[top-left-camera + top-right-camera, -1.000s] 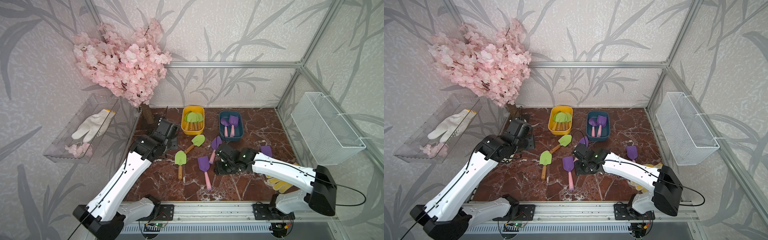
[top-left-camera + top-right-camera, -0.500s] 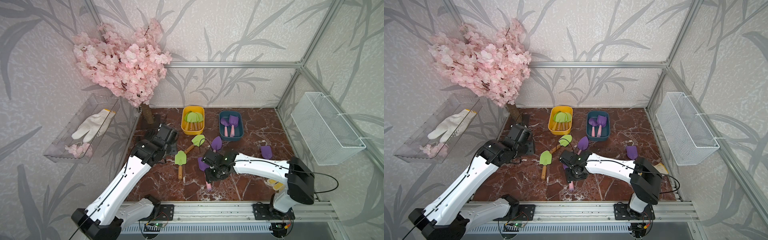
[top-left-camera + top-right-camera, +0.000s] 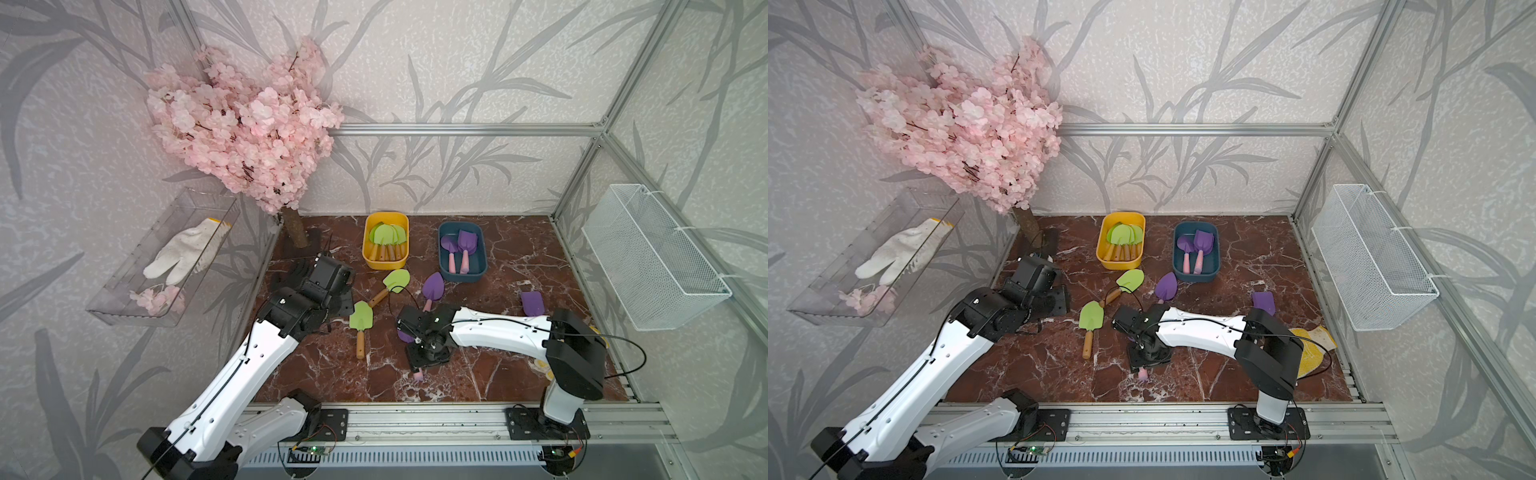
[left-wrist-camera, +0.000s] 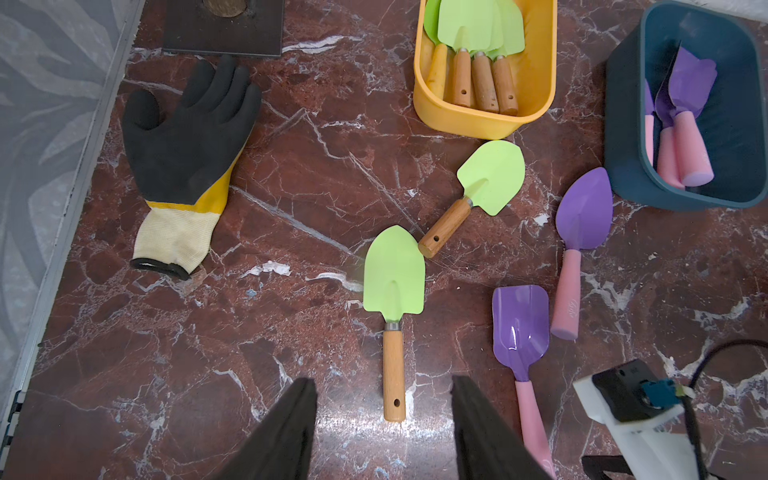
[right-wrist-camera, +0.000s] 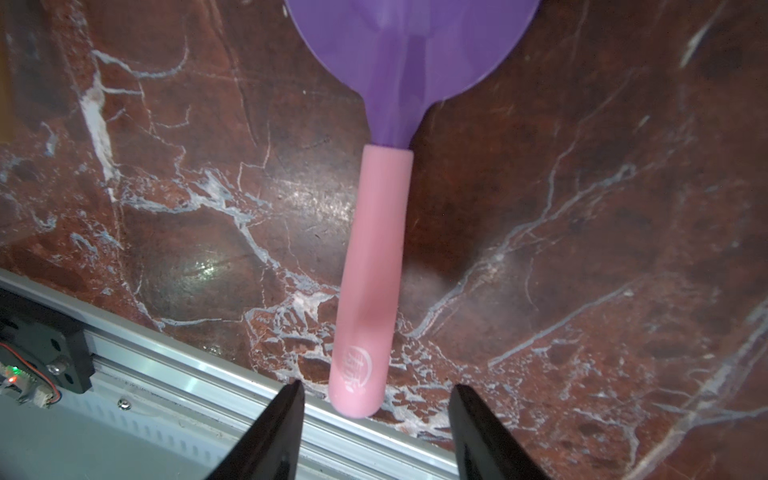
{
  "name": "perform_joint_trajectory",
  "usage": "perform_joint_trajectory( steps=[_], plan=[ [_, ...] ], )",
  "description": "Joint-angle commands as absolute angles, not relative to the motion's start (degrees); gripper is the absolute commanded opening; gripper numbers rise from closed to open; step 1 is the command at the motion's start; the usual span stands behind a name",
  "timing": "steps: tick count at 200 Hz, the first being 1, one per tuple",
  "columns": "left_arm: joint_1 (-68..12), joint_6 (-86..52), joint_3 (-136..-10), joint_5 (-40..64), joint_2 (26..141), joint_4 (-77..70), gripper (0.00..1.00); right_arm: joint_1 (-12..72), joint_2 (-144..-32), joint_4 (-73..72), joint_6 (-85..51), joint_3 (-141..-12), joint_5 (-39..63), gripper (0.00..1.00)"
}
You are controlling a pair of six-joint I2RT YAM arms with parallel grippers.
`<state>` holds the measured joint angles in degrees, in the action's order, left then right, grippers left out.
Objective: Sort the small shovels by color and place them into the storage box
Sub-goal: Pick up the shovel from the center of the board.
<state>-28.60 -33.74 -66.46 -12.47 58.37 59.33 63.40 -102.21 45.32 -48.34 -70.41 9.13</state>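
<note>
Jaws first: my right gripper [image 5: 377, 384] stands partly open and empty, its black fingers [image 5: 282, 428] on either side of the free end of the pink handle of the square-bladed purple shovel [image 5: 374, 249], with a gap on each side (nothing pinched yet). That shovel lies flat on the marble tabletop [image 5: 582, 208]. I judge the fingers are set across the handle because the narrow round grip fits between them where the broad blade would not.

My left gripper [image 4: 382, 379] is likewise parted and holds nothing. It hovers over the wooden handle of the pointed green shovel [image 4: 394, 282], lined up along it.

A second green shovel [image 4: 490, 176] lies with its handle end touching, or all but touching, that blade. A pointed purple shovel [image 4: 584, 212] lies just beside the blue box [image 4: 623, 174], and another purple shovel [image 3: 532, 302] lies apart beyond my right arm.

The yellow box [image 4: 478, 124] holds only green blades and the blue box only purple, so the colour split is set. Five shovels remain loose. The black glove [image 4: 187, 137] lies off to the side and is not mine to sort.
</note>
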Motion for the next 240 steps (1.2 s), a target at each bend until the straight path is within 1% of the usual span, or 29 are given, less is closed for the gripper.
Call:
perform_joint_trajectory(
  steps=[1, 95, 240],
  plan=[
    [-28.0, -34.3, -65.7, -12.6, 57.0, 59.9, 0.56, 63.9, -103.9, 47.2, -47.6, -72.5, 10.0, 0.61],
    [-26.2, -33.6, -64.8, -11.3, 55.9, 59.9, 0.56, 63.9, -109.8, 48.4, -46.7, -76.3, 10.1, 0.59],
    [-24.1, -32.8, -63.5, -10.2, 53.9, 60.0, 0.56, 64.9, -114.2, 50.3, -45.7, -79.7, 10.4, 0.54]
  ],
)
